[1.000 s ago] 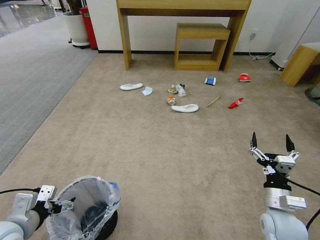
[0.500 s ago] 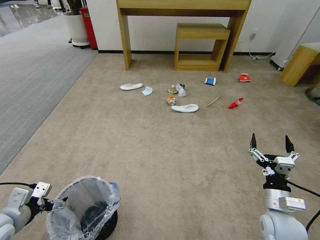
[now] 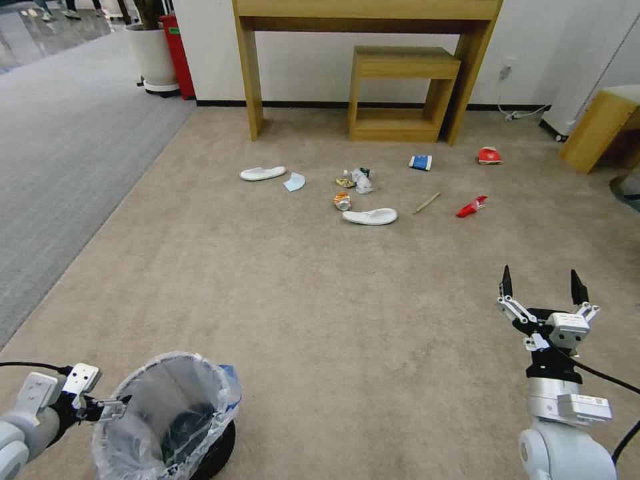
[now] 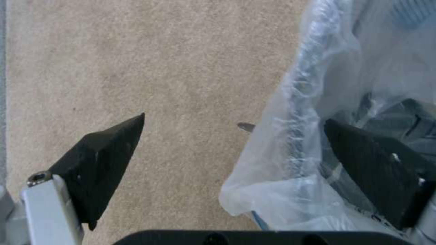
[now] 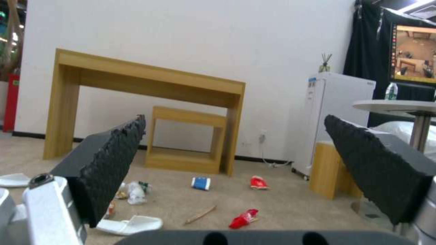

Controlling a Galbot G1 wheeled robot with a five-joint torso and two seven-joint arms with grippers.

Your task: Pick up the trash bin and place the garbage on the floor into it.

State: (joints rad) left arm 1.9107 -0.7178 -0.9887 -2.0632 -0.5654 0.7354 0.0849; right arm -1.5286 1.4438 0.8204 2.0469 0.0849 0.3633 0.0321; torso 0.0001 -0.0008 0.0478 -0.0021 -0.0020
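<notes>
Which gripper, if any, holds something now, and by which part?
Nothing is held. The left gripper is open astride the bin's bagged rim, one finger inside, not clamped. The right gripper is open over bare carpet.

You have bare floor point(image 3: 320, 300) all the way to the garbage point(image 3: 363, 193) — nothing between. Past it, the wooden table point(image 3: 367, 13) and low shelf point(image 3: 400, 93) block the wall; the trash bin point(image 3: 167, 413) crowds your left gripper point(image 3: 117, 405).
</notes>
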